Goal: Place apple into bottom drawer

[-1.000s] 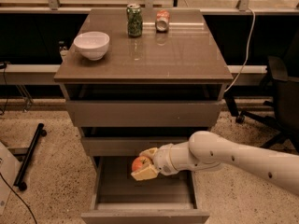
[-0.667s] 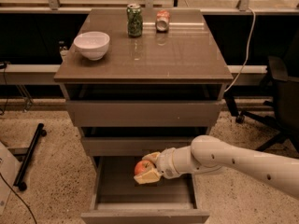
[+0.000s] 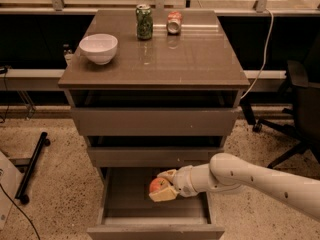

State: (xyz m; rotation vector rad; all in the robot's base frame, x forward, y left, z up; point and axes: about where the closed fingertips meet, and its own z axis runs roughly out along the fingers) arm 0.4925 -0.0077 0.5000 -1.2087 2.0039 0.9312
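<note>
Apple inside the open bottom drawer, near the middle of its tray; touching the floor or just above it, impossible to tell. Around the apple, gripper, its 2 pale fingers pinching the fruit from above and below. Behind the gripper, white arm reaching in from the right. Above the bottom drawer, 2 more drawers. On the cabinet top, 1 white bowl at left, 1 green can upright at the back, 1 red-and-white can lying just beside it. At far right, dark office chair.
</note>
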